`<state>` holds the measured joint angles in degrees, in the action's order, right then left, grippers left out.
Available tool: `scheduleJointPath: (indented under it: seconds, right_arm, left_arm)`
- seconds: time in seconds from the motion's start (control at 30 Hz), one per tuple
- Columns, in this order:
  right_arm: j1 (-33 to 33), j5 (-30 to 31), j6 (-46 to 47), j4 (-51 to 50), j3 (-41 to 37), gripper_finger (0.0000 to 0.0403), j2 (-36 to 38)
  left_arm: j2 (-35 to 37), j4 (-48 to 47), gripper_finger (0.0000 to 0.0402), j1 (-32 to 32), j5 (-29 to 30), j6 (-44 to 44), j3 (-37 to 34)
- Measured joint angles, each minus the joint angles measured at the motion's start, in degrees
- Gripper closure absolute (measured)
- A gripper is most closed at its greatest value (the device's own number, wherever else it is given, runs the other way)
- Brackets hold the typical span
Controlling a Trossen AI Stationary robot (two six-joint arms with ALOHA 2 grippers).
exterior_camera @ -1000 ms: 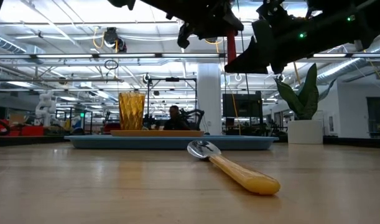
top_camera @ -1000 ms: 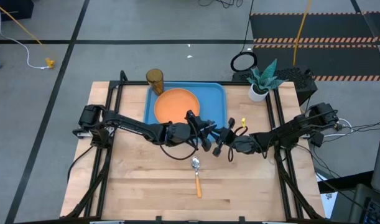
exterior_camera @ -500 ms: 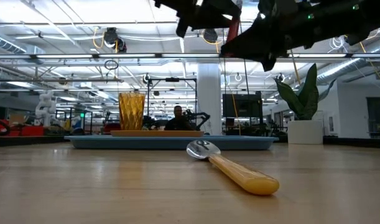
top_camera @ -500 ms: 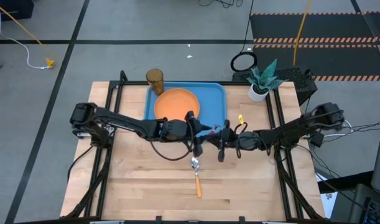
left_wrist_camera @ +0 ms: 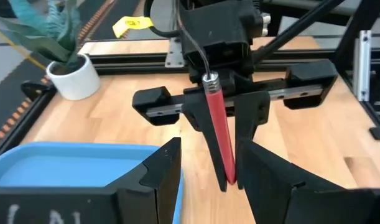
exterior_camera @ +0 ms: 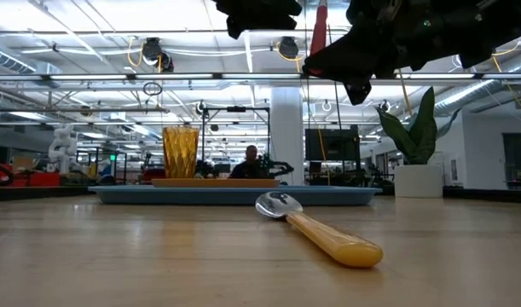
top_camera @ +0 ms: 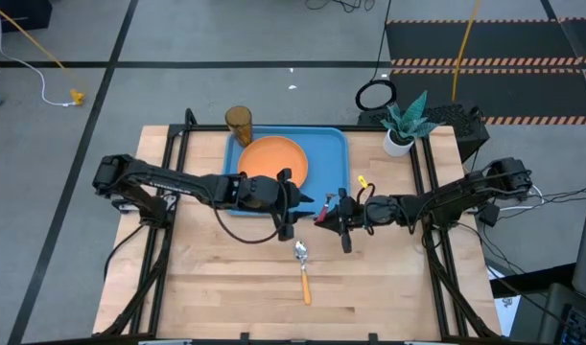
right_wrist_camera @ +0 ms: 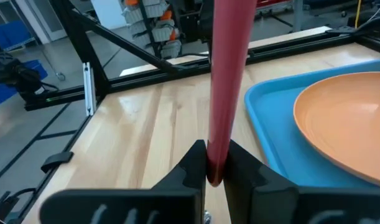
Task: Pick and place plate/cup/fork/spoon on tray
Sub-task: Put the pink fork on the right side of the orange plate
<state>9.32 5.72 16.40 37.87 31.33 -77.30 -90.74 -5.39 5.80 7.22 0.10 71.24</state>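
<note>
The fork's red handle [right_wrist_camera: 227, 74] stands upright above the table with my right gripper [right_wrist_camera: 213, 158] shut on it, just off the tray's near right corner [top_camera: 323, 216]. Its tines do not show plainly. My left gripper [left_wrist_camera: 211, 155] is open just to the left of the fork, facing it [top_camera: 302, 203], its fingers clear of the handle. The orange plate [top_camera: 270, 161] lies on the blue tray [top_camera: 331, 153]. The amber cup [top_camera: 239, 123] stands at the tray's far left corner. The spoon [top_camera: 303, 268] lies flat on the wood near the front. My right gripper pinches the lower end of the fork's red handle [right_wrist_camera: 213, 171] between its two fingers. The fingers come nearly level from the table's right side and lie across the handle. The fork stands upright above them [left_wrist_camera: 217, 124], lifted clear of table and tray.
A potted plant [top_camera: 400, 129] stands at the table's far right corner. Black frame rails [top_camera: 168, 192] run along both sides of the table. In the low view a person [exterior_camera: 251, 162] shows in the room far behind the tray.
My left gripper has let go of the fork and drawn back toward the table's left edge, rising a little. My right gripper has kept its hold and turned at the wrist, and the fork has risen slightly with it.
</note>
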Motion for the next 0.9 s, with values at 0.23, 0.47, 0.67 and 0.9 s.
scheduleJointPath:
  seconds: [0.23, 0.47, 0.67, 0.9]
  right_arm:
    - [0.01, -1.16, 1.87, -2.9, 0.0, 0.0386, -0.01]
    - [0.02, -9.52, 2.37, -4.29, 0.0, 0.0386, 0.0]
    - [0.02, -14.18, 1.7, -4.33, 0.0, 0.0387, -0.02]
    - [0.01, -14.87, -0.35, -4.3, 0.0, 0.0384, -0.02]
  left_arm:
    - [0.26, -0.59, 0.0243, -1.81, -8.1, 2.32, 0.0]
    - [0.26, -2.35, 0.0243, -2.66, -10.41, 4.55, -0.95]
    - [0.26, 7.68, 0.0243, -2.87, -17.38, 7.88, -5.55]
    - [-0.08, 21.08, 0.0243, -6.77, -21.46, 7.78, -10.18]
